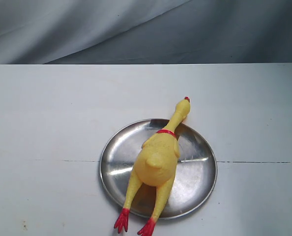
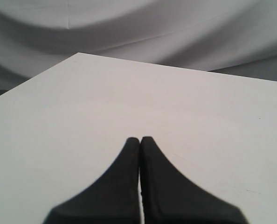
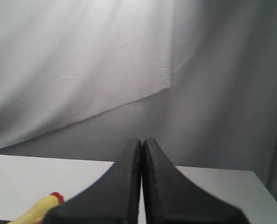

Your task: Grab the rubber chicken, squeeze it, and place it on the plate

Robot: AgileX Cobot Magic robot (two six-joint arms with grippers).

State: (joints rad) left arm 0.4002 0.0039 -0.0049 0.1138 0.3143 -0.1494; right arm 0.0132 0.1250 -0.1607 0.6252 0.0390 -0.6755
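— Where do we find the rubber chicken [image 1: 158,160]?

— We see it lying lengthwise across the plate [image 1: 200,172], its plump body resting on the middle of the steel. Its neck and head reach past the far rim, and both red feet [image 1: 121,221] lie beyond the near rim, over the white table [image 1: 47,123].

— And the grippers?

— We see neither in the exterior view. Its wrist view shows us the left gripper [image 2: 140,140] with its two dark fingers pressed tip to tip, nothing between them, over bare tabletop. The right gripper [image 3: 142,141] is likewise closed on nothing and faces the grey cloth [image 3: 82,70]. We catch the chicken's head at the edge of that view, apart from the fingers.

— Anything else?

— We note a thin dark seam [image 1: 254,162] in the table on either side of the plate.
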